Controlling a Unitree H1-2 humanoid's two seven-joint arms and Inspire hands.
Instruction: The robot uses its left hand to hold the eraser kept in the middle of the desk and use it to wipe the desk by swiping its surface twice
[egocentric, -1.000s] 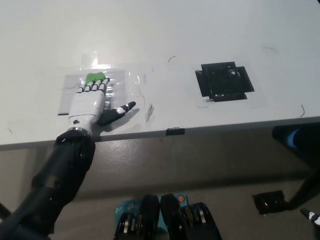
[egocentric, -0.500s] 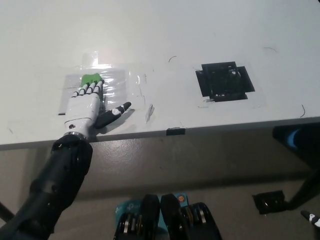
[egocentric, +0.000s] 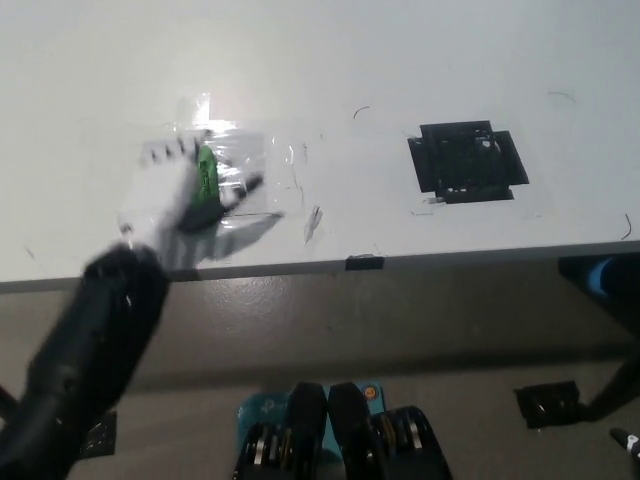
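My white left hand (egocentric: 165, 195) is raised above the white desk (egocentric: 330, 70), near its front edge, blurred in the picture. It is open above the green eraser (egocentric: 207, 175) on the desk, which shows as a narrow upright strip at the thumb side of my palm, with the dark thumb below it in the picture. The fingertips (egocentric: 180, 149) lie just beyond the eraser, farther from me. A patch of clear shiny film (egocentric: 285, 165) lies under and beside the hand. Well off to the thumb side sits a black square of tape (egocentric: 468, 162). Only a fingertip of my right hand shows, at the lower right edge.
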